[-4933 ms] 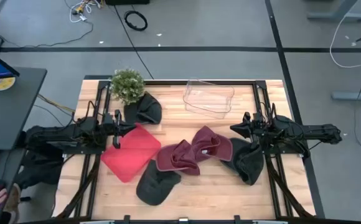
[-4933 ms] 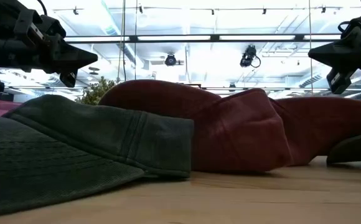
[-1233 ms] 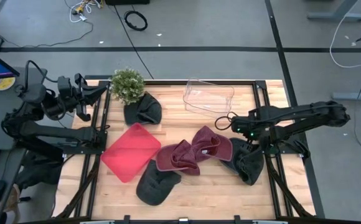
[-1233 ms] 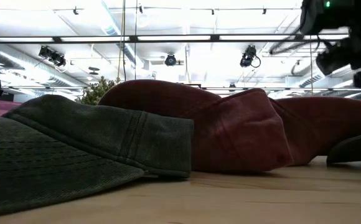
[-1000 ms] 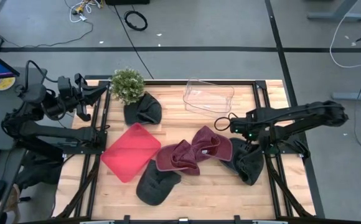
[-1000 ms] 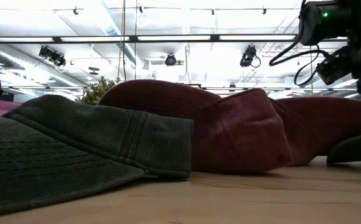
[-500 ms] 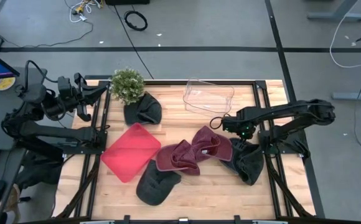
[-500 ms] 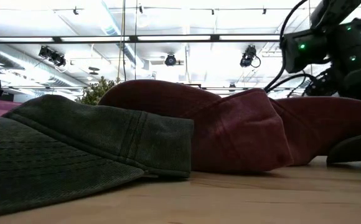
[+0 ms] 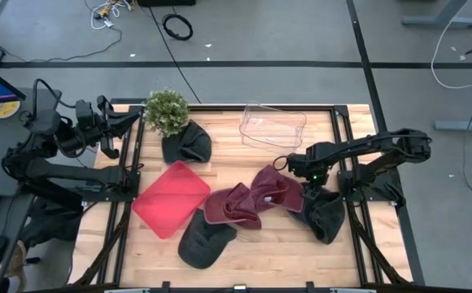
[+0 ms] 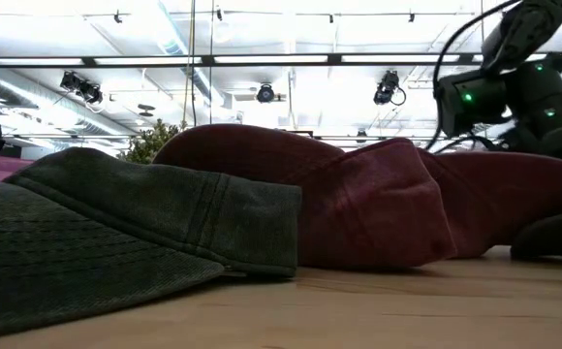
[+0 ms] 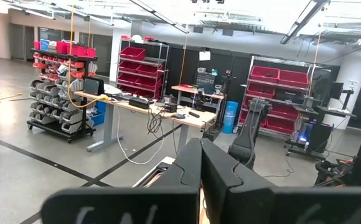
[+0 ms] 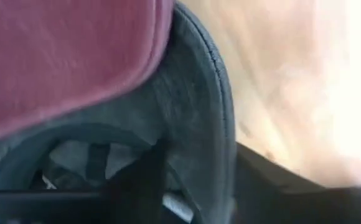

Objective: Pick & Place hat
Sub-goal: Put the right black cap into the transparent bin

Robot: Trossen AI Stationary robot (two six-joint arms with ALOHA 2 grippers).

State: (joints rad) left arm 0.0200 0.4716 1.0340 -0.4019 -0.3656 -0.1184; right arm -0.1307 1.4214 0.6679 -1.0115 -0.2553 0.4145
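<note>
Grey floor with black tape lines surrounds the wooden desk (image 9: pixel 244 244), and cables lie loose behind it. On the desk a potted plant (image 9: pixel 166 110) stands at the back left, with a dark hat (image 9: pixel 189 143) just in front of it and a clear bin (image 9: pixel 272 128) further right along the back. A red tray (image 9: pixel 169 198) lies left of centre; touching its front corner sits a grey hat (image 9: pixel 202 238). Two maroon hats sit in the middle, the left one (image 9: pixel 229 206) overlapping the right one (image 9: pixel 273 189), whose right edge lies over another dark hat (image 9: pixel 323 212) by the right arm's base. The right hand (image 9: pixel 289 163) is low at the back edge of that dark hat; its wrist camera sees maroon cloth over a dark brim pressed close against the lens, and I cannot tell whether the fingers are apart or together. The left hand (image 9: pixel 130 120) waits raised off the desk's back left corner, beside the plant, fingers together.
</note>
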